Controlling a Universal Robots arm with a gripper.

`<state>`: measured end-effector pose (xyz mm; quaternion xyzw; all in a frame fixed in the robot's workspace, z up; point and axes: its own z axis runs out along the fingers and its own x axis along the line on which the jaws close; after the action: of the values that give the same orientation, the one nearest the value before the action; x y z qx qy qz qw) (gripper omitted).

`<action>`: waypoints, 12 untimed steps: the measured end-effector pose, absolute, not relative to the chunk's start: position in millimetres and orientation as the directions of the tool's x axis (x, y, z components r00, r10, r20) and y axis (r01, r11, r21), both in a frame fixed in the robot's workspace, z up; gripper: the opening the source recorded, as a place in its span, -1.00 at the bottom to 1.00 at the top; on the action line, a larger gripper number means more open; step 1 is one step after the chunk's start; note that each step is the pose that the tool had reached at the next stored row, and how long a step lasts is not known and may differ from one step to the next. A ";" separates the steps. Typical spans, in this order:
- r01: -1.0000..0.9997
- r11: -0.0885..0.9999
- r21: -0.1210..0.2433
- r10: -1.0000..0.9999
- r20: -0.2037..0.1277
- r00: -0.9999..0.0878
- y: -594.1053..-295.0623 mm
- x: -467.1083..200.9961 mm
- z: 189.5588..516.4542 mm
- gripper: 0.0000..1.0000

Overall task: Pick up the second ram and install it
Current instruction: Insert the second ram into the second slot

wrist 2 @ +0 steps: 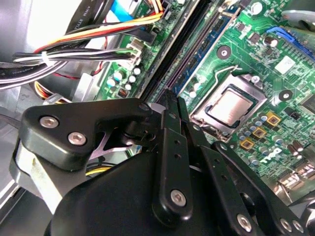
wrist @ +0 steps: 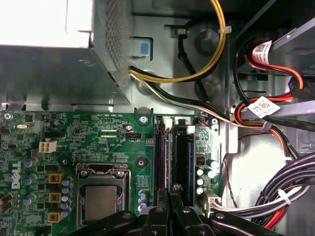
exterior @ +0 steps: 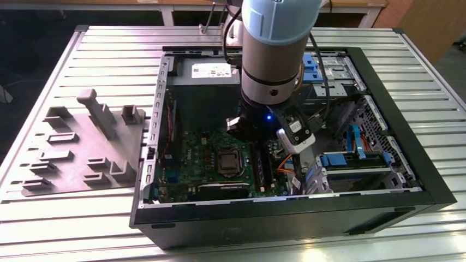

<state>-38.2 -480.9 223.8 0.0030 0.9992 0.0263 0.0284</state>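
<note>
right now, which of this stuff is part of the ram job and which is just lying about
In the job:
- end effector, down at the memory slots
- motherboard that carries those slots
- second ram: can't tell it apart from the slots

Just lying about:
- grey fixture
- power supply
- cable bundles
- processor socket

Green motherboard (wrist: pixel 98 142), yellow squares (wrist: pixel 55 178) by the silver CPU (wrist: pixel 101 201). Black gripper (wrist: pixel 171 191). Light blue arm (exterior: pixel 280 22), silver below. Black case (exterior: pixel 291 218). Grey fixture (exterior: pixel 80 147). Pale silver table (exterior: pixel 58 218), ribbed in stripes. Yellow, red, orange, white, black cables (wrist: pixel 222 34). Blue drive tabs (exterior: pixel 339 159). Grey power supply (wrist: pixel 49 64), perforated side.
</note>
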 end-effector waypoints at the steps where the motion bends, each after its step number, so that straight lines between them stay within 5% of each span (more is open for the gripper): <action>1: 0.005 0.999 0.053 0.008 -0.057 -0.998 -481.0 -38.2 223.8 -0.74; 12: 0.025 0.998 0.053 0.028 -0.057 -0.998 -481.0 -38.2 223.6 -0.74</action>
<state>-38.2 -481.0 223.6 0.0135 0.9992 0.0261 0.0287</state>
